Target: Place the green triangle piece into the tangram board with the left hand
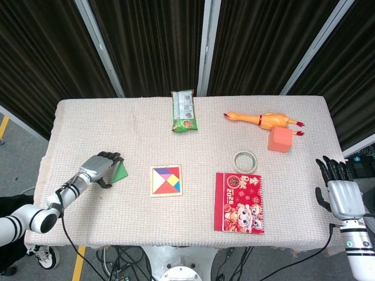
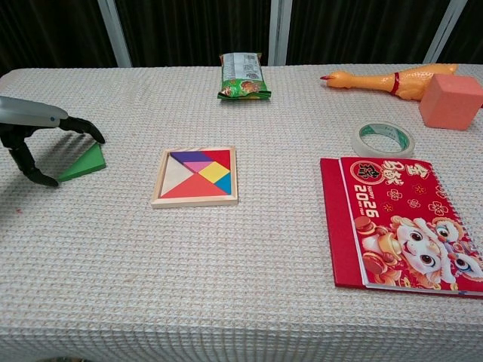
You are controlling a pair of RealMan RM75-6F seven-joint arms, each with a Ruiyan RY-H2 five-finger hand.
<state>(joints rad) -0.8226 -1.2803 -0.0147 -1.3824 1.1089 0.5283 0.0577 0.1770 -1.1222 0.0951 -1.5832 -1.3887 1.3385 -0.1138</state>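
Green and flat, the green triangle piece (image 1: 120, 172) lies on the woven cloth of the table (image 1: 117, 123) near its left edge, partly covered in the head view by the left hand (image 1: 101, 167). The chest view cuts that hand off at the frame's left side, so only part of its grey back and its dark fingers (image 2: 81, 127) and thumb show; they arch over the triangle with the thumb tip down on the cloth beside it. Whether any fingertip actually touches the piece cannot be told, and it sits on the cloth, not lifted. The fingers are spread and curved, closed on nothing.

The right hand (image 1: 341, 190) hangs off the table's right edge, fingers straight and apart, holding nothing.

The tangram board (image 1: 166, 180) lies near the triangle, toward the table's middle, with bare cloth between them and one pale unfilled slot on its left side. Farther right lie a red calendar book (image 1: 239, 202), a tape roll (image 1: 245, 161), an orange block (image 1: 280, 139), a rubber chicken (image 1: 261, 119) and a green snack packet (image 1: 184, 110).
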